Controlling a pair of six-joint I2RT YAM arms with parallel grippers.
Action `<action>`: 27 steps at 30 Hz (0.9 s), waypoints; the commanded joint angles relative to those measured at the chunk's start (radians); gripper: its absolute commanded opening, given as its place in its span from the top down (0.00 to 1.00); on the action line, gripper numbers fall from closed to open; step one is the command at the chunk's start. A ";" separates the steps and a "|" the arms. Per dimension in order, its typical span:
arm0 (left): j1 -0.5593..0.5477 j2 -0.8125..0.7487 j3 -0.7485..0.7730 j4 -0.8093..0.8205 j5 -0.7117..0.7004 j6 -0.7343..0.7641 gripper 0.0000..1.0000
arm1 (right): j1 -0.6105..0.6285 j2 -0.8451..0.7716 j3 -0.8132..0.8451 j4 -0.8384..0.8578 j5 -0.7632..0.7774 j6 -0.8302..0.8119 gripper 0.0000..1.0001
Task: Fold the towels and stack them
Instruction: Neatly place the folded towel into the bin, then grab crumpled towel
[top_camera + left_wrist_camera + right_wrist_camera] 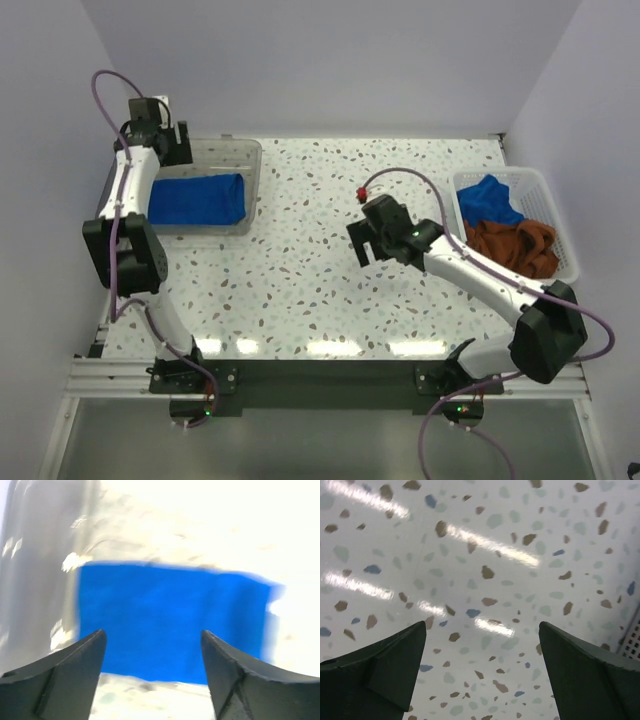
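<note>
While one blue towel (197, 198) lies folded flat in the tray (255, 160) at the left of the bench (320, 200), the task is judged to be at an early stage: a stack of one. A second blue towel (489, 198) and rust-brown towels (518, 245), number not determinable, lie crumpled in the basket (562, 225) at the right, not yet folded.

The left jaws stand apart over the tray, gripping nothing. The right jaws stand wide over the speckled bench, empty.

Only the top view shows the basket's contents. The left wrist view shows the folded towel's edges straight and clear of the jaws, which the top view confirms. The right wrist view adds only bench and a sliver of basket mesh.
</note>
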 commanded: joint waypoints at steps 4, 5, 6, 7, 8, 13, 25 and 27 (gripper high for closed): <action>-0.051 -0.166 -0.263 0.250 0.254 -0.196 0.19 | -0.195 -0.093 0.079 -0.006 0.099 0.002 0.03; -0.054 -0.140 -0.265 0.249 0.254 -0.207 0.23 | -0.208 -0.097 0.076 -0.003 0.090 0.001 0.03; -0.059 -0.129 -0.269 0.261 0.259 -0.213 0.25 | -0.216 -0.101 0.073 0.002 0.084 -0.002 0.03; -0.063 -0.112 -0.294 0.276 0.263 -0.215 0.29 | -0.231 -0.110 0.064 0.011 0.076 -0.001 0.03; -0.068 -0.104 -0.306 0.301 0.259 -0.215 0.32 | -0.239 -0.114 0.056 0.014 0.059 0.001 0.03; -0.132 -0.048 -0.349 0.331 0.191 -0.214 0.47 | -0.265 -0.148 -0.002 0.053 0.027 0.024 0.03; -0.221 0.076 -0.318 0.356 0.162 -0.227 0.55 | -0.320 -0.188 -0.048 0.066 0.021 0.018 0.03; -0.230 0.090 -0.311 0.354 0.162 -0.229 0.54 | -0.331 -0.182 -0.037 0.066 0.021 0.016 0.03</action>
